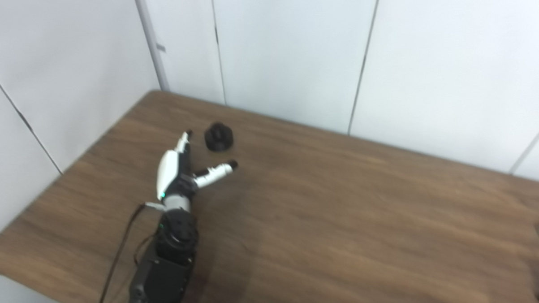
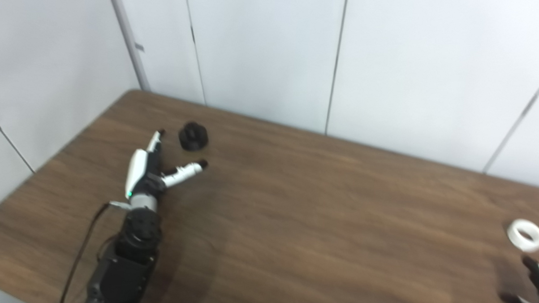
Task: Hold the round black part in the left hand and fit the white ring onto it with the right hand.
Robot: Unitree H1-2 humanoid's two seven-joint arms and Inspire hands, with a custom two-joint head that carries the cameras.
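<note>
Reaching toward the upper left of the frame, the left robot hand (image 1: 179, 173) is spread and empty, just short of the round black part (image 1: 219, 136) on the table (image 1: 339, 216). It should straddle it squarely before closing. The right robot hand (image 2: 531, 290), fingers apart, waits near the white ring (image 2: 525, 235), lower right.

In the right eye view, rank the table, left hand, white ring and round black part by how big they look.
1. Table, by far the largest.
2. Left hand, open, beside the black part.
3. White ring and round black part: they look about alike; the ring sits nearer the camera, so I won't rank them.
</note>
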